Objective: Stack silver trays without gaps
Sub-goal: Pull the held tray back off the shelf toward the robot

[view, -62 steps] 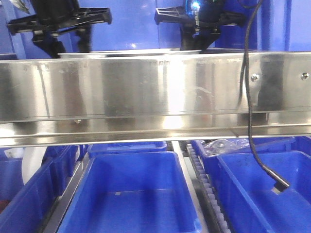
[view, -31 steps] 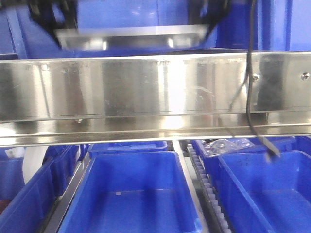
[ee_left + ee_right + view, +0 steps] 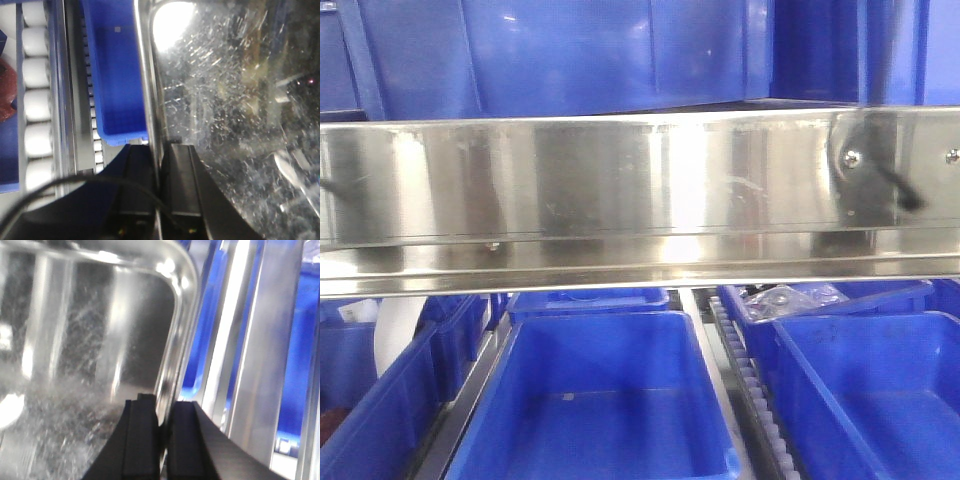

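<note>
A: Where is the silver tray now?

B: In the left wrist cam it fills the right side of the picture. The inside is much scratched, w/ a bright glare near the top. The left tool is clenched on its thin rim, one black finger inside the tray and the other outside.

A: What is beside it?

B: Just left of the rim there is a blue bin, and farther left a row of white rollers. A black cable curves across the tool body.

A: And the right arm?

B: The right tool is also closed on a tray rim, below a rounded corner. The shiny inside lies to the left. It is probably the same tray, but I can't be sure from these views. To the right are steel rails and blue plastic.

A: Front cam?

B: It shows the broad steel shelf rail, w/ blue bins under it and more blue plastic above.
</note>
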Tool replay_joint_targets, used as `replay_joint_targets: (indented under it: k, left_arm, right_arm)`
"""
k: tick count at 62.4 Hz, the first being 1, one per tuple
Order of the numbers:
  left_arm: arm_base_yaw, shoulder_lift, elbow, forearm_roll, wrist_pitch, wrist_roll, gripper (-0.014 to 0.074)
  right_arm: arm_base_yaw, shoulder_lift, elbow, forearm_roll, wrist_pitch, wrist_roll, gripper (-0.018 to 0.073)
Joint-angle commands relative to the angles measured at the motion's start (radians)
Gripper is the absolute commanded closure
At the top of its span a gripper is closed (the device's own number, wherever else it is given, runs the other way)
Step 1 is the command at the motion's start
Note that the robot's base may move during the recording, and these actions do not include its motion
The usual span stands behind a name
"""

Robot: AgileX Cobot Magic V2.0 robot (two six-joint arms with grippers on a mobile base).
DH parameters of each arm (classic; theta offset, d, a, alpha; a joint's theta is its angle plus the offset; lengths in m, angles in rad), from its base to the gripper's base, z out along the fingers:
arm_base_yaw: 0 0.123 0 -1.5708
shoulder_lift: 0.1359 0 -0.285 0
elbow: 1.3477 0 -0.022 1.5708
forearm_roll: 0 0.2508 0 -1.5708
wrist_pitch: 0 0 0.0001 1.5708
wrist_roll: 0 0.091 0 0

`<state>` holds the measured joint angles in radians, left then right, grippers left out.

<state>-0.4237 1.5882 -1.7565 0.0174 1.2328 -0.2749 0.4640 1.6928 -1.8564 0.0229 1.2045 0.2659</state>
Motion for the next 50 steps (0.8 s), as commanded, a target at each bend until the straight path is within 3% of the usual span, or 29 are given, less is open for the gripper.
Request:
replay_joint_targets:
  k: [1, 17, 27, 50]
  left_arm:
    - [-0.019, -0.082, 0.01, 0.073, 0.056, 0.021, 0.0641]
    - [-0.102, -0.161, 0.149, 0.073, 0.044, 0.017, 0.0641]
    - [-0.138, -0.215, 0.222, 0.071, 0.037, -0.014, 0.0641]
    - [-0.231, -0.326, 0.241, 0.071, 0.057, -0.042, 0.0641]
  right_arm:
    - [0.023, -0.107, 0.037, -0.08, -0.041, -0.026, 0.0505]
    - [0.119, -0.234, 0.252, -0.172, -0.106, 0.09, 0.0505]
    - [0.144, -0.307, 0.354, -0.172, -0.12, 0.135, 0.0505]
    - [0.162, -0.477, 0.379, -0.17, -0.076, 0.14, 0.0505]
